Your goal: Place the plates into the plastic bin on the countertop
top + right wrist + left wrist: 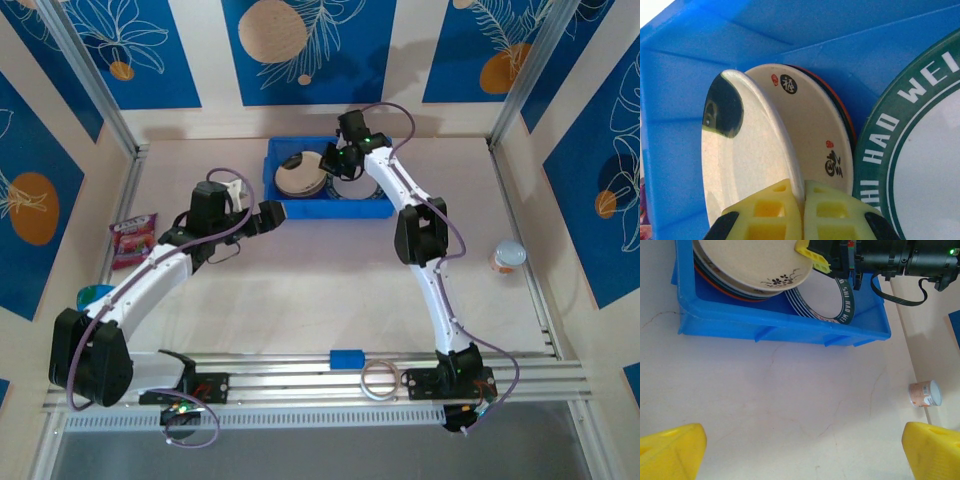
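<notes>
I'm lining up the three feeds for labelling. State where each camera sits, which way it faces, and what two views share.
Top external: above and behind the arm bases, looking down on the table; both arms, left gripper and right gripper show.
Left wrist: low over the table, facing the bin; its open yellow fingers at the bottom corners.
Right wrist: inside the bin, close on the cream plate; its fingers pinch the rim.
Shared: both wrist views show that cream plate and the green-rimmed plate.
</notes>
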### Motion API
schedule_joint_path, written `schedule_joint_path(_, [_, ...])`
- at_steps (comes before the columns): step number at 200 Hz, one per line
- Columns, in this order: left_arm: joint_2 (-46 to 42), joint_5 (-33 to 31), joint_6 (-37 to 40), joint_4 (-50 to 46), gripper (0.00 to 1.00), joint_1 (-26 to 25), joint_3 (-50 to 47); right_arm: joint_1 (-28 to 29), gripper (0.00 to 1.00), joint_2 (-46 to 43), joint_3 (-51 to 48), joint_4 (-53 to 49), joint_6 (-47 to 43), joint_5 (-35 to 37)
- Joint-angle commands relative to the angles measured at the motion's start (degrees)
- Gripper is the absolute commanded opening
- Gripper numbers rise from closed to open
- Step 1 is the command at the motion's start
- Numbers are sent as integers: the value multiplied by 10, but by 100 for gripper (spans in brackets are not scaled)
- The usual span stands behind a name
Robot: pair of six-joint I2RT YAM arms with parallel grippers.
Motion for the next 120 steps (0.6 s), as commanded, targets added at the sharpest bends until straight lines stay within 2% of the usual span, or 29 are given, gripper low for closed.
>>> schedule_joint_path(1, [4, -6, 0, 12, 100, -6, -5, 9, 7, 3, 33, -19, 1, 11])
schedule_joint_path(50, [4, -10, 1, 12, 100, -7, -8, 14, 16, 4, 33, -26, -7, 24])
schedule_joint_path(65, [5, -12, 2, 12, 100, -6, -8, 17, 26, 4, 36, -32, -13, 35])
schedule_joint_path(84, [4, -14, 3, 11, 100, -6, -6, 18, 31, 4, 42, -44, -21, 49])
schedule_joint_path(120, [11, -15, 7, 10, 100, -6, -2, 24, 35, 3, 50, -62, -43, 78])
